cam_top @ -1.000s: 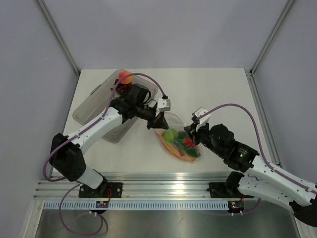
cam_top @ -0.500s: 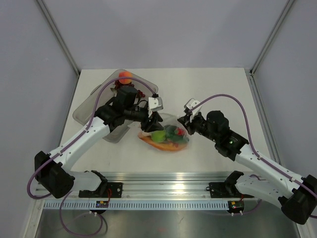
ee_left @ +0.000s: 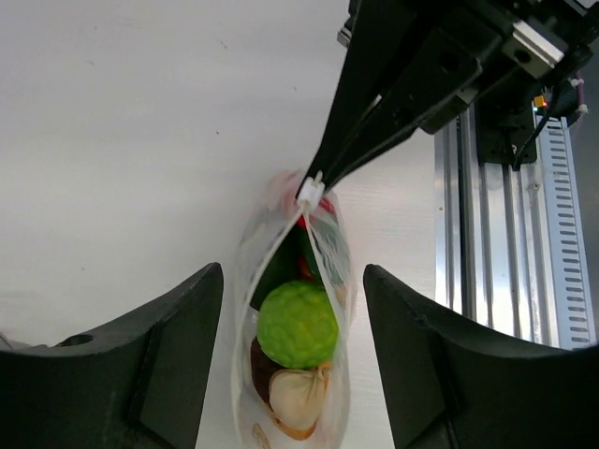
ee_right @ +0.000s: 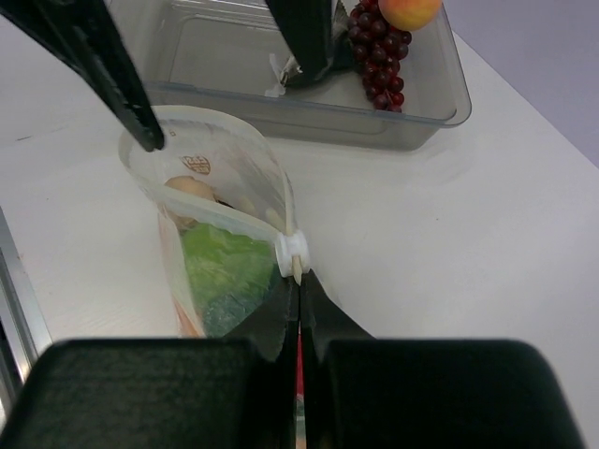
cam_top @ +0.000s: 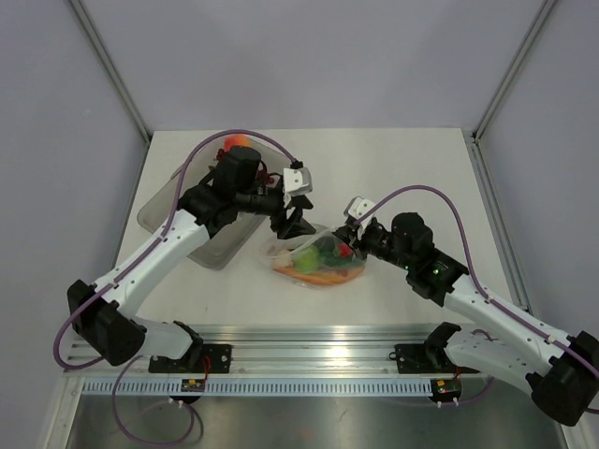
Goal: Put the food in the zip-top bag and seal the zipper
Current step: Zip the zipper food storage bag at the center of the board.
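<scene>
The right gripper [ee_right: 298,285] is clamped on the 3 o'clock corner of the zip-top bag [cam_top: 318,262], at its white slider [ee_right: 293,253], probably anchoring the mouth. The bag lies mid-table holding a lime [ee_left: 298,323] and other food; the left gripper [cam_top: 296,223] hovers over its 10 o'clock end, fingers spread. Farther, at 10 o'clock, the tray [cam_top: 178,213] holds grapes [ee_right: 379,47] and a peach [ee_right: 410,9].

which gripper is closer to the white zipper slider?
Right. The right gripper is shut on the bag edge right at the zipper slider; the left gripper hangs open, straddling the bag's opposite end.
</scene>
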### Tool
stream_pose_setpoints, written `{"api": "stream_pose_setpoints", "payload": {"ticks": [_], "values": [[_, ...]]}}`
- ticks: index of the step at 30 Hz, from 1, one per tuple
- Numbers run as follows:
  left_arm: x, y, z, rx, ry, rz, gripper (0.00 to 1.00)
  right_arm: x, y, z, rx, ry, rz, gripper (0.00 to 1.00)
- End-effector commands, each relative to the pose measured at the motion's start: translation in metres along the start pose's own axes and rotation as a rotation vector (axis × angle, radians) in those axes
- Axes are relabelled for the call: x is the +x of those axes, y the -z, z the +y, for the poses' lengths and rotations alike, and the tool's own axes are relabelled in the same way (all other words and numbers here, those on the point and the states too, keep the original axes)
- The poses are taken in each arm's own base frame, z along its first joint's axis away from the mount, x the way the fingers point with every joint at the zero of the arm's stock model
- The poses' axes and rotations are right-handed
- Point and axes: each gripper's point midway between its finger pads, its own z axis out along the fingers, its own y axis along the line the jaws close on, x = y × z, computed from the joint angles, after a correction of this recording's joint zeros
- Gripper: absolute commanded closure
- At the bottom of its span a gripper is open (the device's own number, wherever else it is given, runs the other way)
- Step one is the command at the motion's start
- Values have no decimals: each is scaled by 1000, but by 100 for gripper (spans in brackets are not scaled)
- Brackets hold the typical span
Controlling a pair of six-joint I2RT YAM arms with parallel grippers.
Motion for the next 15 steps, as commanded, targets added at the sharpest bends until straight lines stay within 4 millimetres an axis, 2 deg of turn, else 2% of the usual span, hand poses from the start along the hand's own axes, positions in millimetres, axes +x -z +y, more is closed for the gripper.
{"api": "stream_pose_setpoints", "payload": {"ticks": [1,6,8,15], "values": [[-20,-16,8,27,-67,-51,36,-27,-2,-2,-20,43,-90,100],[-17,-42,7,54,-89,-45,43,-30,-1,2,-45,39,-91,100],[-17,-46,5,77,-78,-49,48,-29,-1,4,-51,36,-86,100],[-13,-55,-5,155,-53,-58,55,-26,1,5,-53,34,-81,100]]}}
